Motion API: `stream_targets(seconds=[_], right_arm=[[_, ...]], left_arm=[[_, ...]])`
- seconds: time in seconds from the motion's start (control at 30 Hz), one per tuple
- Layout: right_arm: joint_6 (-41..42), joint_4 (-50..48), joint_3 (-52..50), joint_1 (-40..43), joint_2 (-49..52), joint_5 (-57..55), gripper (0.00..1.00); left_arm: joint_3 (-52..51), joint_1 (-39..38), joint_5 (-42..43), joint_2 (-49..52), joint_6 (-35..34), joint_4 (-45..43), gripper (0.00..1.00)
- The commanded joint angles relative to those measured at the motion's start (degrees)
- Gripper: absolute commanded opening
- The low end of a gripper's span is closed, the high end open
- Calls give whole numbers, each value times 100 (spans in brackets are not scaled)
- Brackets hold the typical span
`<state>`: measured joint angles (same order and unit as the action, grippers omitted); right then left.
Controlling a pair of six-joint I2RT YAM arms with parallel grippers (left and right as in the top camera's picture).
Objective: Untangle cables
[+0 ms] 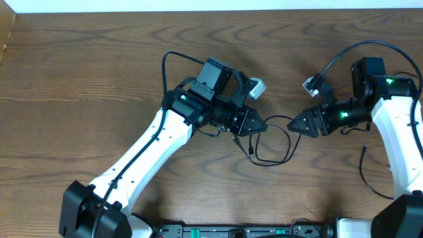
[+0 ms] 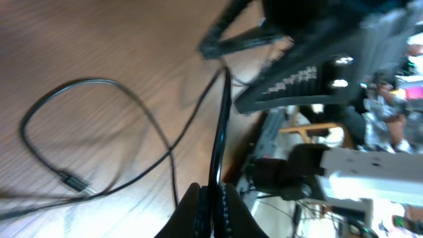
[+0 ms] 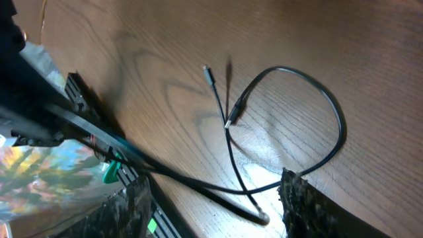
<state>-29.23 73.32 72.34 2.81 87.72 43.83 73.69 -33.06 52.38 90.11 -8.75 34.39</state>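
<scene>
Thin black cables (image 1: 289,147) lie looped on the wooden table between my two grippers. My left gripper (image 1: 262,125) is shut on one black cable (image 2: 220,125), which rises taut from its jaws (image 2: 213,190) toward the right gripper. A second loop (image 2: 79,82) with a small plug (image 2: 69,180) rests on the wood to its left. My right gripper (image 1: 295,123) is open, well above the table. Its fingers (image 3: 310,208) straddle a cable end (image 3: 260,215) without touching it. Beyond it the loop (image 3: 334,116) and two plug ends (image 3: 209,74) lie flat.
Thicker black arm cables arch over each wrist (image 1: 173,58) (image 1: 344,51), and another (image 1: 364,173) hangs by the right arm. White tags (image 1: 256,87) (image 1: 310,84) sit on the wrists. Equipment and a rail (image 3: 86,106) line the table's front edge.
</scene>
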Motion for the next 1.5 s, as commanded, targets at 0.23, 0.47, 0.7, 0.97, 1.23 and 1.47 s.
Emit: stream_targets(seconds=[0.23,0.47,0.7,0.97,1.23,1.47], right_arm=[[-63,-7,-17,-46,-7,114,41],[-63,-7,-20,-66,-7,114,28],[-66,-9,-20,-66,-7,114,11],[-66,-7,-20,-66,-7,111,1],[-61,-7,-20,-66,-7,39,1],[960,-492,-20,-66,-7,-975,1]], left_arm=[[-28,26,767,-76,146,-177,8],[-28,55,855,-76,144,-284,7],[-28,258,852,-76,140,-275,7],[-28,284,848,-74,125,-273,8],[-31,284,520,-74,125,-94,52],[-31,282,-1873,-74,120,1073,54]])
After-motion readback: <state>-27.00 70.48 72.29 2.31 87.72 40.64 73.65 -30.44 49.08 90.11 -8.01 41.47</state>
